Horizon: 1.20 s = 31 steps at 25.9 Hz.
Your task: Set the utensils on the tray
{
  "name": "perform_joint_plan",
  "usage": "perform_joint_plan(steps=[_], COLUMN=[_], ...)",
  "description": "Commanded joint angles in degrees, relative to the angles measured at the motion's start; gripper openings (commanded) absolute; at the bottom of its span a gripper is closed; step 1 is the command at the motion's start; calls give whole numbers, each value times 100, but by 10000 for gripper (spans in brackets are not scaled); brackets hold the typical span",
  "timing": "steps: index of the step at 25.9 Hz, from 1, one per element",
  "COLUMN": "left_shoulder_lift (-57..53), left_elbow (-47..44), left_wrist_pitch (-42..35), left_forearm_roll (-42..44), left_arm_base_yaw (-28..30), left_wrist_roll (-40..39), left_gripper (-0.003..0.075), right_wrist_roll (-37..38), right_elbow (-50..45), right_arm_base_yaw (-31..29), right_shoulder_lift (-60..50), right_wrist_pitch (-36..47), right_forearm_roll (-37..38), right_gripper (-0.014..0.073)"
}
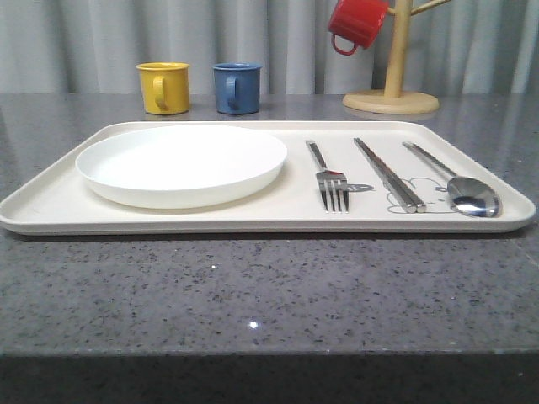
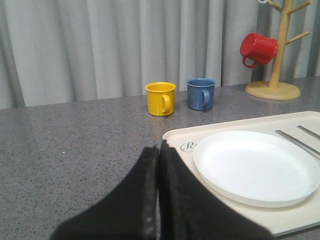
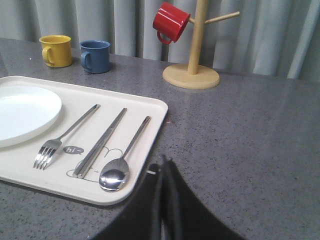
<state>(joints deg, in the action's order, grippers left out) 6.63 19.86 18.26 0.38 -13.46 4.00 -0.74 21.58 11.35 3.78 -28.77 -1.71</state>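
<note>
Beside the tray (image 2: 180,137) edges, left gripper (image 2: 158,200) and right gripper (image 3: 162,200) sit pressed together, empty, over bare grey counter (image 1: 253,295). Tray holds plate (image 1: 181,164) at 9 o'clock; fork (image 1: 328,177), chopsticks (image 1: 389,174), spoon (image 1: 459,185) toward 3. Mugs (image 1: 198,87) beyond at 12.

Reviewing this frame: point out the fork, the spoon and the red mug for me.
fork (image 1: 333,192): front view, on the base of its tines.
spoon (image 1: 474,199): front view, on the middle of its bowl.
red mug (image 1: 358,22): front view, on the mug's side wall as it hangs from the wooden stand.
</note>
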Motion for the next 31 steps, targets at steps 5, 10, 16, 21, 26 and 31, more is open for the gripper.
perform_joint_plan(steps=[5,10,16,21,26,31], left_shoulder_lift=[57,57,57,-117,-862,-812], left_elbow=[151,151,151,-45,-735,-1380], left_wrist_pitch=[-465,-465,-465,-448,-462,-638], left_forearm_roll=[-38,-38,-38,-38,-38,-38], left_arm_base_yaw=[19,19,19,97,703,1145], left_wrist_roll=[-48,-48,-48,-48,-48,-48], left_gripper=[-18,-18,-18,-18,-18,-18], right_wrist_roll=[-55,-55,-55,-55,-55,-55], right_elbow=[129,129,129,129,129,129], right_arm_base_yaw=[-16,-16,-16,-16,-16,-16], right_shoulder_lift=[56,56,56,56,56,56], right_wrist_pitch=[512,512,512,512,512,513], right_forearm_roll=[75,75,75,75,75,75], right_gripper=[-69,-69,-69,-69,-69,-69])
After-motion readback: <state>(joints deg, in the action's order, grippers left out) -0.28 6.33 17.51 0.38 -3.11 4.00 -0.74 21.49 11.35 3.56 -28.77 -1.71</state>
